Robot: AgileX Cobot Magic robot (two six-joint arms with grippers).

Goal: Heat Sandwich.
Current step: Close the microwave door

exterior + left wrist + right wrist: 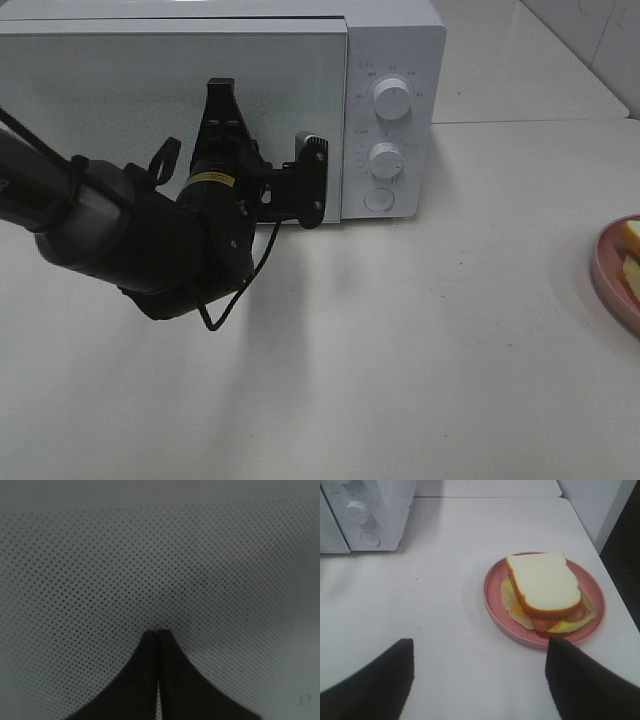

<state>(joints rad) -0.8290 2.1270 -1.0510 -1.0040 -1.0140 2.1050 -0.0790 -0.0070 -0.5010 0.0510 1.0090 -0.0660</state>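
Step in hand: left claw, jaws pressed together and empty, tip at the closed dotted-glass door of the white microwave; opening it appears to come first.
Next move: judged to need the door's edge or the round button.
Sandwich: white-bread sandwich on round pink plate, on the white desk, well apart from the microwave.
Right claw: spread wide, empty, near the plate.
Obstruction: the shut door.

Pink plate and sandwich cut off at exterior view's right edge; microwave dial labels too small to read.

White table, white microwave standing at its twelve o'clock edge, pink plate at three o'clock, well apart from the microwave
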